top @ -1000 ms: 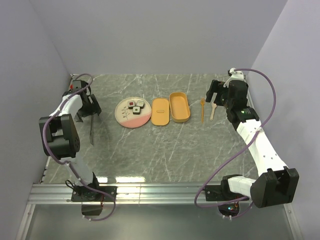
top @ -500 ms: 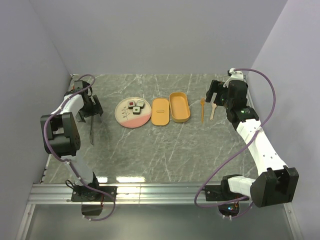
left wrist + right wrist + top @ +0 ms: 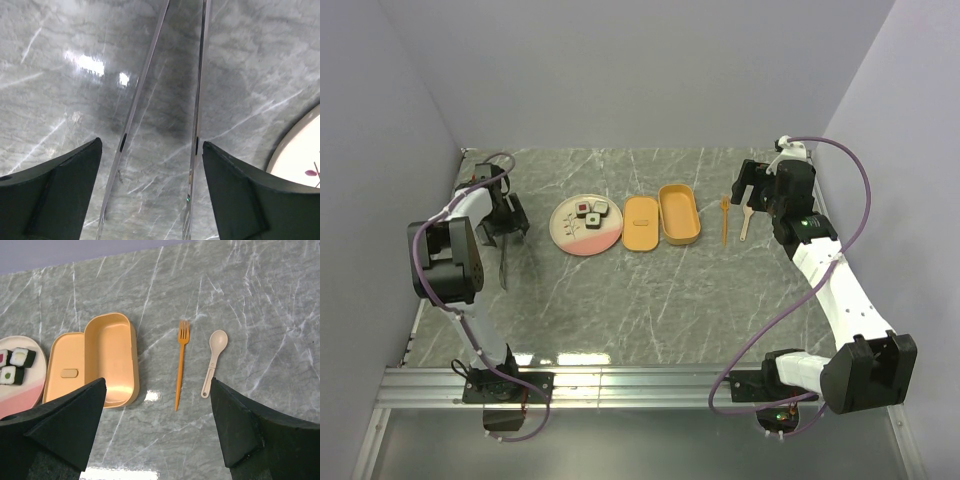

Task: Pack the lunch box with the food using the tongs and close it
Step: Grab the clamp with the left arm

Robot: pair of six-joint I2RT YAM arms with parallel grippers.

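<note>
The slim grey tongs (image 3: pixel 504 262) lie on the marble at the left, and both thin arms (image 3: pixel 134 102) run up the left wrist view. My left gripper (image 3: pixel 504 226) is open and straddles them at the tongs' far end. Its dark fingers (image 3: pixel 60 195) stand just outside each arm, the right one almost touching. The orange-tan lunch box (image 3: pixel 679 212) sits open with its flat lid (image 3: pixel 640 222) beside it on the left. Three pieces of food (image 3: pixel 593 212) rest on the plate. My right gripper (image 3: pixel 752 190) hovers open and empty at the back right, to the right of the box (image 3: pixel 111 357) and lid (image 3: pixel 65 367).
A cream-and-pink plate (image 3: pixel 582 238) holds the food left of the lid; its rim (image 3: pixel 300 160) shows in the left wrist view. An orange fork (image 3: pixel 725 222) and a beige spoon (image 3: pixel 746 222) lie right of the box. Side walls stand close to both arms.
My left arm has folded closer in, bringing the wrist down over the tongs' far end, and its jaws have narrowed a little. The right arm has not moved.
</note>
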